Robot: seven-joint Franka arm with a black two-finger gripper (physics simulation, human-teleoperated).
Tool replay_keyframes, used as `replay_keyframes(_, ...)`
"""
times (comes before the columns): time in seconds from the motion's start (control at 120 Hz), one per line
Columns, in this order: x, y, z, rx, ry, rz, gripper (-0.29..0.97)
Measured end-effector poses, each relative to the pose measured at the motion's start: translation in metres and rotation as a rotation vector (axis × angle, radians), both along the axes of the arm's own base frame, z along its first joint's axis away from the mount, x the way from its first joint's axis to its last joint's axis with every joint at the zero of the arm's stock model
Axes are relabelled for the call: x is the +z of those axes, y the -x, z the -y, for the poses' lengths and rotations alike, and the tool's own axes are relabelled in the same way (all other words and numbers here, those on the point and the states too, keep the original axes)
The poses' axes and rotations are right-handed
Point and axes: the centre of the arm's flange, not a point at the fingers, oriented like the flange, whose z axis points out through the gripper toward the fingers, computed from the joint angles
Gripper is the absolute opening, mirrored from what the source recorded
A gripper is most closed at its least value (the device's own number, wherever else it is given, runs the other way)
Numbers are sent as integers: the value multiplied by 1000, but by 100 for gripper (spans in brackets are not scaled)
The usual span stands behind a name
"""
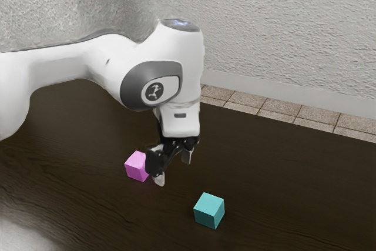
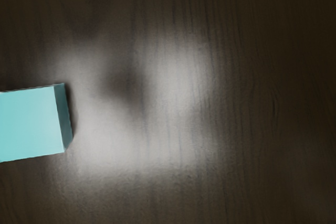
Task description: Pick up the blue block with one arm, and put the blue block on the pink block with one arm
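My gripper (image 1: 172, 167) hangs low over the dark wooden table (image 1: 294, 198), fingers spread wide and holding nothing, just beside the pink block (image 1: 136, 166). The blue block (image 1: 209, 210) rests on the table nearby, apart from both and untouched.

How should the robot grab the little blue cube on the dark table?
Probably from straight above, pinching two opposite side faces of the small blue cube. It sits flat on the dark wooden table, its sides flat and parallel, with bare space all around; the pink cube stands apart. The open black gripper is not yet over it.
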Motion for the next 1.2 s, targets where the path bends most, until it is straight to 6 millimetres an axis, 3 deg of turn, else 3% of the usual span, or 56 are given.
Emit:
replay_keyframes(0.133, -58, 5, 5, -87, -3, 49, 68)
replay_keyframes(0.25, -96, -14, -1, -60, 12, 94, 68)
replay_keyframes(0.417, -103, -39, -17, 113, 49, 190, 68)
replay_keyframes(0.483, -115, -47, -22, 197, 42, 214, 68)
replay_keyframes(0.633, -142, -42, 20, 267, 71, 219, 68)
replay_keyframes(0.767, -159, -28, 37, 287, 71, 172, 68)
replay_keyframes(1.067, -167, -38, 19, 319, 38, 163, 68)
replay_keyframes(1.2, -163, -52, -1, 304, 44, 170, 68)
